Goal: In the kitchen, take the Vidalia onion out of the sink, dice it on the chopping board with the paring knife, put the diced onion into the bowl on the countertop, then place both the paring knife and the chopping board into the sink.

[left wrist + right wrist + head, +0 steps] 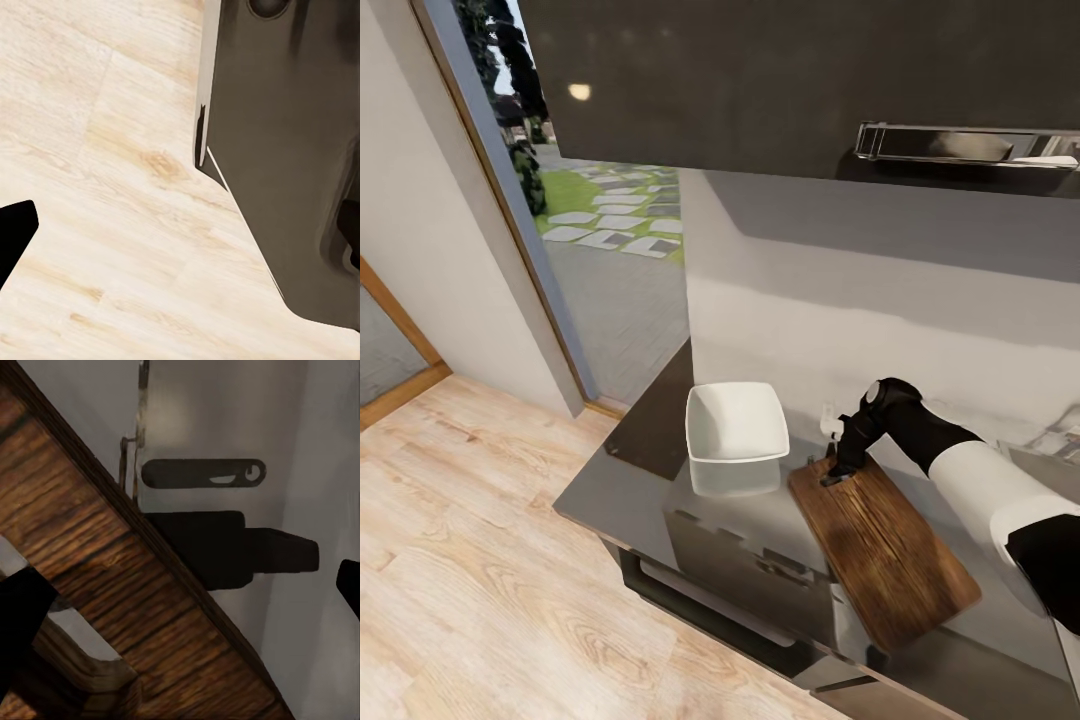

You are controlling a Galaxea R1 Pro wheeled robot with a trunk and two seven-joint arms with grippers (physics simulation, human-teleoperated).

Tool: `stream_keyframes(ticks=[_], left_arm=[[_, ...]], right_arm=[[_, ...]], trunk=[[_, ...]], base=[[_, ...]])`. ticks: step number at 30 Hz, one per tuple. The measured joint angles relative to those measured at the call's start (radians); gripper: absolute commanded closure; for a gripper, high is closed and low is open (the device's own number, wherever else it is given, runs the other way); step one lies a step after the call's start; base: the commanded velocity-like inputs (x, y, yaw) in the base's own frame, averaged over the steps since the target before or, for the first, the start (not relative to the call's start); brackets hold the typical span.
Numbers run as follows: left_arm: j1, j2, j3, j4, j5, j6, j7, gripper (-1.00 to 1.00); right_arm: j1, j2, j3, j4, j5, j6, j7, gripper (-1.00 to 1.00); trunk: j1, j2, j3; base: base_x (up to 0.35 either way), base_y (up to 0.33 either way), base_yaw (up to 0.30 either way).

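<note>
I see the glossy dark grey worktop (630, 480) carrying everything, its corner jutting out over the pale wood-plank floor (470, 560). On it lies the dark brown wood-grain chopping board (885, 550), its long axis running diagonally from my right gripper (838, 472) back toward the worktop's front edge; the handle-slot end points at the wall, directly under that gripper. In the right wrist view the slot (71, 634) sits beside a dark fingertip (22, 607), but I cannot tell whether the gripper is spread or closed. The white squarish shallow bowl (737, 423) stands just left of the gripper, apart from the board. I cannot tell the left gripper's state from its wrist view.
</note>
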Motion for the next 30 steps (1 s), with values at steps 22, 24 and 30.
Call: stream_keyframes(ticks=[22,24,30], left_arm=[[0.000,0.000,0.000,0.000,0.000,0.000,0.000,-1.00],[0.000,0.000,0.000,0.000,0.000,0.000,0.000,-1.00],[0.000,0.000,0.000,0.001,0.000,0.000,0.000,-1.00]], right_arm=[[0.003,0.004,-0.002,0.000,-0.005,0.004,-0.002,-1.00],[0.003,0.003,-0.002,0.000,-0.006,0.004,-0.001,-1.00],[0.003,0.004,-0.001,0.001,-0.005,0.007,0.002,1.00]], trunk=[[0.000,0.000,0.002],[0.000,0.000,0.002],[0.000,0.000,0.002]], base=[[0.000,0.000,0.000],[0.000,0.000,0.000],[0.000,0.000,0.000]])
